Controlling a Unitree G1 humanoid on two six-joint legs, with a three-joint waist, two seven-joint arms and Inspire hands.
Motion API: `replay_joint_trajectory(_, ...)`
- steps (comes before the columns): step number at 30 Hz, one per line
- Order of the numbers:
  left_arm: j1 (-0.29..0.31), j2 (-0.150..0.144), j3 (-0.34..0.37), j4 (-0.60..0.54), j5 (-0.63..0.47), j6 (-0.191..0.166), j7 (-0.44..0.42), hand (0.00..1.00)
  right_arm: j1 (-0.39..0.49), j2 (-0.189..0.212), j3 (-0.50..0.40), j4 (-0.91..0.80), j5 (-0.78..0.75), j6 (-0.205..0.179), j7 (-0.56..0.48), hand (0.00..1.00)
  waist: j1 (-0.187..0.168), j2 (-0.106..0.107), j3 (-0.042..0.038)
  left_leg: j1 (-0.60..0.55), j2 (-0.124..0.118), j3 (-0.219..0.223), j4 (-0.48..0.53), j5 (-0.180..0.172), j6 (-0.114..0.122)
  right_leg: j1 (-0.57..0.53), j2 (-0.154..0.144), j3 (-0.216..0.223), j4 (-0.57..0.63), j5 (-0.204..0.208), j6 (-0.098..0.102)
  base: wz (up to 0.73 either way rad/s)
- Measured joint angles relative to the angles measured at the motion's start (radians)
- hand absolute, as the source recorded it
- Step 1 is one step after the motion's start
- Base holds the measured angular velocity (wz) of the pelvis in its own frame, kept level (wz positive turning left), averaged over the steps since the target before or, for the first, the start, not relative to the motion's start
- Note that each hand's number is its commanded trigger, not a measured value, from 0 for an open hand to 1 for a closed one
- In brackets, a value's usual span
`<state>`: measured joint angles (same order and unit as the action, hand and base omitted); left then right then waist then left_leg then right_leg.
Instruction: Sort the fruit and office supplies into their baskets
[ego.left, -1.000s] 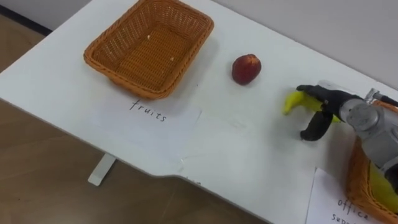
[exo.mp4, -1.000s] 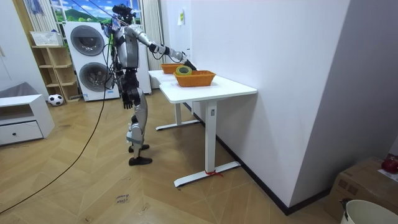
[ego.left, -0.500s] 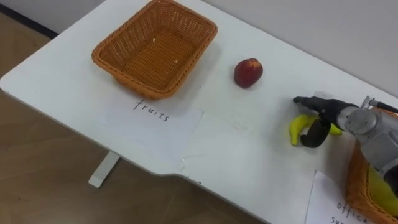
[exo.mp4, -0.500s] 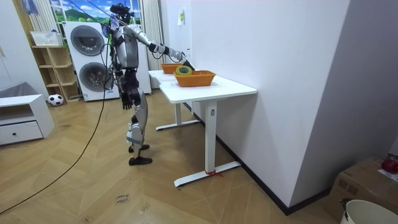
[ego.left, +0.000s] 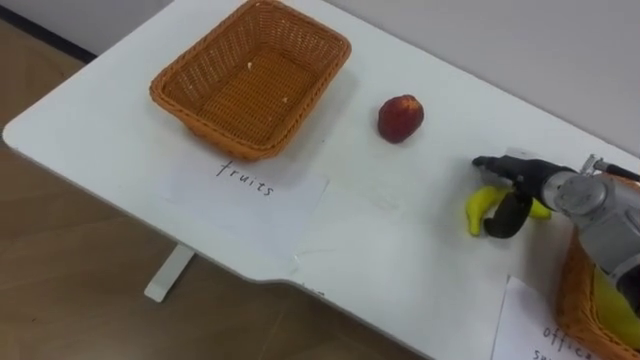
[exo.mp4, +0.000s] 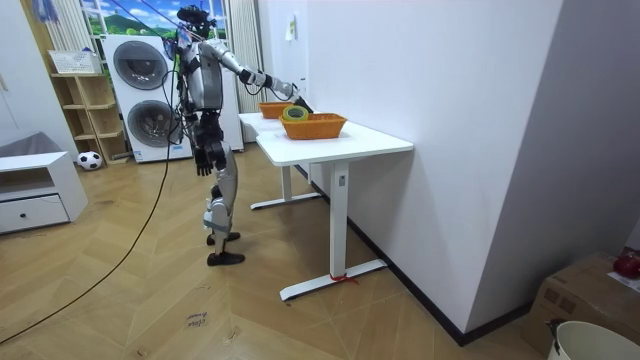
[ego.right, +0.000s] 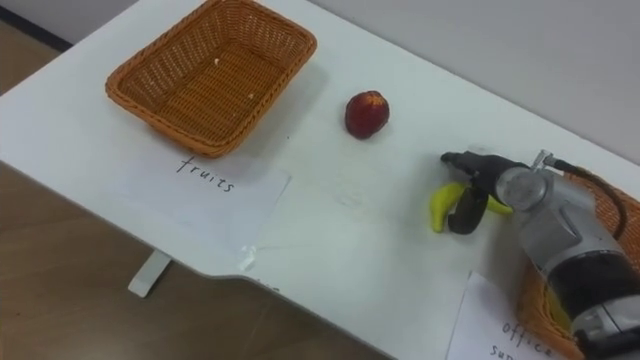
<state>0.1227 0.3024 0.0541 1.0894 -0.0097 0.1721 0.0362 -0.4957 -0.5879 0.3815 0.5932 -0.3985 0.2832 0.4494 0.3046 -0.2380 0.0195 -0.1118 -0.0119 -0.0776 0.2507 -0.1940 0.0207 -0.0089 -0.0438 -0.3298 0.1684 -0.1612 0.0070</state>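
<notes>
One banana (ego.left: 481, 207) lies on the desk (ego.left: 380, 250), the right hand (ego.left: 530, 180) open round it; a peach (ego.left: 400, 118) sits between it and the wicker basket (ego.left: 185, 105).

One white table (ego.left: 420, 250) carries two baskets: one wicker basket (ego.left: 250, 80) toward its far left corner and a second wicker basket (ego.left: 583, 300) at its right edge. Two fruits lie between them, one peach (ego.left: 400, 118) and one banana (ego.left: 481, 209). Two labels line the near edge, one paper sheet (ego.left: 250, 192) by the left basket and another paper sheet (ego.left: 530, 332) by the right. Beyond stand two machines, an upper washing machine (exo.mp4: 140, 62) stacked on a lower washing machine (exo.mp4: 148, 125), and one football (exo.mp4: 89, 159).
</notes>
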Motion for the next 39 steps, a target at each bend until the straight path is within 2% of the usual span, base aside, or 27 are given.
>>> replay_joint_trajectory(7,-0.002,0.000,0.000,0.000,0.000,0.000,0.000,0.00,-0.018,-0.005,-0.001,0.000,-0.001,0.000,-0.031,1.00,-0.001,-0.006,-0.0045,0.002,0.000,0.008,-0.001,0.000,0.000,0.002,0.000,-0.001,-0.001,0.000,0.000,0.01)
replay_joint_trajectory(17,-0.002,0.003,-0.001,0.007,0.003,-0.012,0.005,0.00,-0.018,-0.005,0.024,-0.031,0.002,-0.013,-0.020,1.00,-0.002,-0.008,-0.0037,0.019,0.001,0.016,-0.022,0.001,-0.001,0.005,0.000,0.006,-0.002,0.000,0.000,-0.03)
replay_joint_trajectory(22,0.002,0.003,0.000,0.002,0.002,-0.027,0.005,0.00,-0.018,-0.005,0.030,-0.059,0.002,-0.032,-0.019,1.00,-0.001,-0.014,-0.0041,0.020,0.001,0.021,-0.028,0.001,-0.001,-0.002,0.000,0.026,-0.002,0.000,0.000,-0.07)
replay_joint_trajectory(28,0.010,0.002,0.003,-0.038,-0.003,-0.042,0.010,0.00,-0.015,-0.005,0.031,-0.156,0.002,-0.035,-0.018,1.00,-0.007,-0.011,0.0006,0.020,0.001,0.021,-0.028,0.001,-0.001,-0.001,0.000,0.033,-0.005,0.000,0.000,-0.01)
replay_joint_trajectory(32,0.010,0.000,0.003,-0.040,-0.044,-0.048,0.026,0.00,-0.010,-0.005,0.030,-0.269,0.016,-0.045,-0.019,1.00,-0.024,-0.006,0.0042,0.021,0.000,0.016,-0.027,0.001,-0.001,0.010,0.001,0.033,-0.020,0.000,0.000,0.03)
replay_joint_trajectory(39,0.040,-0.014,0.004,-0.052,-0.048,-0.049,0.042,0.00,-0.010,-0.005,0.019,-0.338,0.050,-0.056,-0.022,1.00,-0.037,-0.003,0.0034,0.035,0.000,0.021,-0.030,0.001,-0.001,0.017,-0.001,0.055,-0.018,0.000,0.000,-0.04)
